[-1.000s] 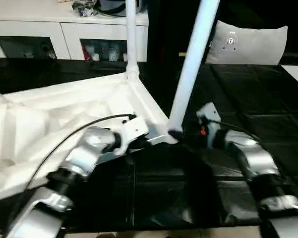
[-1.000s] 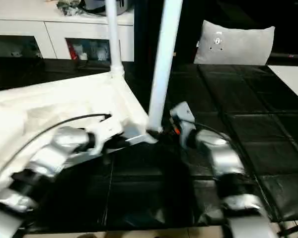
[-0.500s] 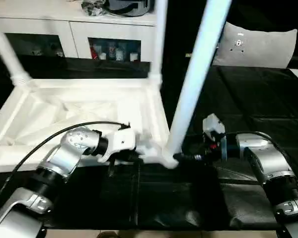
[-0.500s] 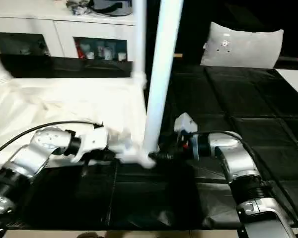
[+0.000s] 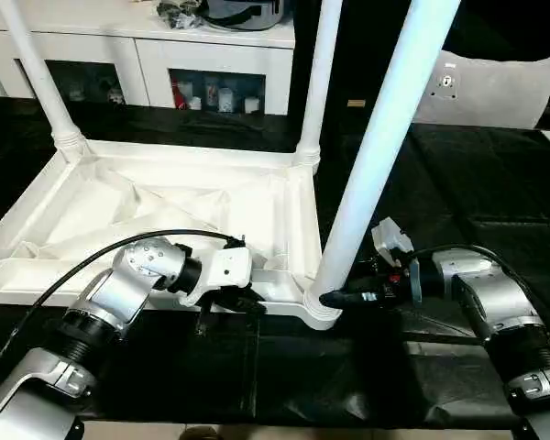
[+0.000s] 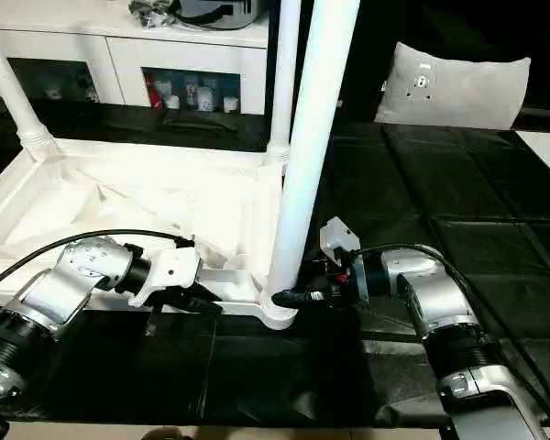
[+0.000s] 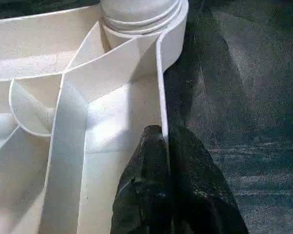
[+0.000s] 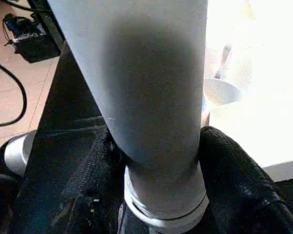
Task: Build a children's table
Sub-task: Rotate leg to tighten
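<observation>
The white plastic table top [image 5: 156, 215] lies upside down on a black-covered work table, its ribbed underside up, with three smooth round tapered legs standing in its corner sockets. The left gripper [image 7: 162, 141] is clenched on the thin rim wall of the top just beside the nearest corner socket. There, the right gripper [image 8: 158, 195] has its textured black fingers [image 8: 234, 180] around the base of the nearest leg [image 5: 376, 156].
</observation>
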Motion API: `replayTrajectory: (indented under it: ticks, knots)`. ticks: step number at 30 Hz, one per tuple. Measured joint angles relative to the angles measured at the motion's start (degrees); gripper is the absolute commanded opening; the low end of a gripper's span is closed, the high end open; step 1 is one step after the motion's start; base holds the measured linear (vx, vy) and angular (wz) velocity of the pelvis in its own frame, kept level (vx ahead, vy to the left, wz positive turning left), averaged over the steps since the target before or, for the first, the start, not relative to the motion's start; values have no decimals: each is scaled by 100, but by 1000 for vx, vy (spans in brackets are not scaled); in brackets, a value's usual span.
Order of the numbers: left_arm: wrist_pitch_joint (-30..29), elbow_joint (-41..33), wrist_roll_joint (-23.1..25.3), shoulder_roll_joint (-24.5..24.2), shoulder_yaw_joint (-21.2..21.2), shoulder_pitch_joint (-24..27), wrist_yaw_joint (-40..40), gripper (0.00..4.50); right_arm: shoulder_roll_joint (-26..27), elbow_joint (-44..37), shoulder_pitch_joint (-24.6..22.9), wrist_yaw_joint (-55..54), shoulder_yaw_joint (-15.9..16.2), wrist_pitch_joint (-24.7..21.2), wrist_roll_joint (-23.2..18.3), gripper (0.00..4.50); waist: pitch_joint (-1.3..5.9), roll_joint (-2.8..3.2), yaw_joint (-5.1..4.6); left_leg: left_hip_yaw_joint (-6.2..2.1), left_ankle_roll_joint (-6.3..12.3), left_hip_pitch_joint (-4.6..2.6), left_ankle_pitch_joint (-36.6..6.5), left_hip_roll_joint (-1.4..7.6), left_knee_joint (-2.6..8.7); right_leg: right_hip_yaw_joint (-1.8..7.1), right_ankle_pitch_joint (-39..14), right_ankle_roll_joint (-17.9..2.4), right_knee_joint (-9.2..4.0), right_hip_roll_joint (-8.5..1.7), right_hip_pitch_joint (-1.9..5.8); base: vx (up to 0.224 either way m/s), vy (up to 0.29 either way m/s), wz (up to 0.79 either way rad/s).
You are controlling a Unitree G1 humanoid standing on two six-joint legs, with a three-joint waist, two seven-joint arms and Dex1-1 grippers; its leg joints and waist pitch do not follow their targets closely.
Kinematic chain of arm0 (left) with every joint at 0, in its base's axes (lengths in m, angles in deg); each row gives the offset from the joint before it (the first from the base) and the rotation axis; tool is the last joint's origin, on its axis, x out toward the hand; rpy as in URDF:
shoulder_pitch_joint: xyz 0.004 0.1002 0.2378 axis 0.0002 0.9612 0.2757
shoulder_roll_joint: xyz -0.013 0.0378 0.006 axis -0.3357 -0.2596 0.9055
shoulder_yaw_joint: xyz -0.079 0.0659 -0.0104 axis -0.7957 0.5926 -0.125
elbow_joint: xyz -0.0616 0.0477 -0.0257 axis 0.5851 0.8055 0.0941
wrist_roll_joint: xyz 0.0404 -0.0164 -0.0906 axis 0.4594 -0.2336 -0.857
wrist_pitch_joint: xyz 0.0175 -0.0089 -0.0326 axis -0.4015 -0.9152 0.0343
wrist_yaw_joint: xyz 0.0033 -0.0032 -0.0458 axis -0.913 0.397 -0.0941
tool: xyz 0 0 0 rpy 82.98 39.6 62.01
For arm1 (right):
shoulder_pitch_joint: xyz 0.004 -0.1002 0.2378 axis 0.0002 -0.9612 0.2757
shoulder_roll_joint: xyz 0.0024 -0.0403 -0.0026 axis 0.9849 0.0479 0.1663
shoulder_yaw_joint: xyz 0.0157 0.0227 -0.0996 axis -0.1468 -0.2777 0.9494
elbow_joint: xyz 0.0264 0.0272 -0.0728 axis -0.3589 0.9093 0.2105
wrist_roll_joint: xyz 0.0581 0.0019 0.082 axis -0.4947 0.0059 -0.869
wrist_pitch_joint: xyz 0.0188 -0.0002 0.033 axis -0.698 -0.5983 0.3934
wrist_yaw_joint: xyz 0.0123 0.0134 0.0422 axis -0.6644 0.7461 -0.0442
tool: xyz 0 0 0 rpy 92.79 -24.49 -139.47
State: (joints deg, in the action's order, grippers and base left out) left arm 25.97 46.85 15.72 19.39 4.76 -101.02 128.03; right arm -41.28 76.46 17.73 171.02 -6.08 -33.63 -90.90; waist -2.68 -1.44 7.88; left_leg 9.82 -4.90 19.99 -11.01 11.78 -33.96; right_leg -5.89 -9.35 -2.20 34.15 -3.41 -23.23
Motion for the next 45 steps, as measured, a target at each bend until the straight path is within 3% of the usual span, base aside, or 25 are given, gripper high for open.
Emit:
replayTrajectory:
  ticks: [4, 11, 14, 16, 17, 18, 24, 28, 34, 39, 42, 45]
  knots:
    - [-499, -121, -33, 38, -137, 75, -213, 0, 213, -169, -30, -563, -54, -403, -13, 194, 0, 1, -64, 1, -5, 0, 3, 1, 0, 0, 1, -1, 8, 0, 9, 0, 0, 0]
    - [-1756, -254, 186, 579, -568, 125, -1545, 0, 1115, 92, 215, -2810, -551, -795, 278, 194, 3, -7, -444, 1, -14, -5, 11, -2, -15, 1, 1, -1, -11, 0, 13, 0, 0, 0]
    - [-2176, -288, 282, 980, -688, 117, -2183, 0, 1438, 236, 401, -3728, -768, -950, 396, 194, 3, -7, -514, 0, -13, -3, 10, -2, -15, 0, 2, 0, -11, 0, 11, 0, 0, 0]
    - [-2490, -291, 370, 1325, -778, 64, -2731, 0, 1681, 376, 495, -4388, -941, -915, 427, 194, 3, -6, -511, 0, -12, -3, 8, -2, -12, 0, 2, 0, -6, 0, 10, 0, 0, 0]
    - [-2603, -293, 396, 1420, -795, 40, -2882, 0, 1727, 434, 524, -4534, -965, -865, 429, 228, 3, -7, -505, 0, -12, -2, 8, -3, -6, 0, 2, 0, -7, 0, 10, 0, 0, 0]
    - [-2690, -312, 408, 1501, -794, 26, -3005, 0, 1755, 473, 527, -4647, -1000, -786, 429, 228, 4, -7, -490, 0, -9, -2, 6, -3, -1, 0, 2, 0, -7, 0, 10, 0, 0, 0]
    - [-2765, -353, 464, 1603, -771, -3, -3166, 0, 1794, 446, 482, -4688, -1063, -659, 429, 306, 3, -6, -451, 1, -2, 9, 0, -4, 14, 0, 2, 0, -9, 0, 1, 0, 0, 0]
    - [-2729, -368, 467, 1588, -714, -4, -3157, 0, 1719, 338, 374, -4487, -1060, -611, 400, 329, 2, -5, -430, 1, -1, 9, -1, -4, 14, 0, 1, 0, -11, 0, 0, 0, 0, 0]
    - [-2457, -375, 463, 1363, -554, 1, -2884, 0, 1292, 176, 180, -3743, -987, -538, 255, 372, -1, 0, -381, 1, -3, 9, 1, -3, 21, -2, 1, 0, -9, 0, -3, 0, 0, 0]
    - [-1906, -374, 394, 874, -470, 65, -2315, 0, 636, -73, 128, -2633, -809, -539, 138, 419, -8, -8, -375, 1, -3, 10, 1, -1, 19, -2, 2, 0, -9, 3, -5, 0, 0, 0]
    - [-1575, -374, 354, 544, -420, 93, -1859, 0, 314, -143, 91, -2151, -710, -557, 135, 448, -9, -10, -313, 1, -2, 7, 1, -1, 18, -3, 1, 0, -12, 3, -7, 0, 0, 0]
    - [-1209, -373, 326, 266, -322, 100, -1457, 0, 78, -153, 79, -1733, -618, -559, 124, 449, -10, -12, -261, 0, -2, 4, 0, -1, 16, -3, 2, 0, -11, 2, -10, 0, 0, 0]
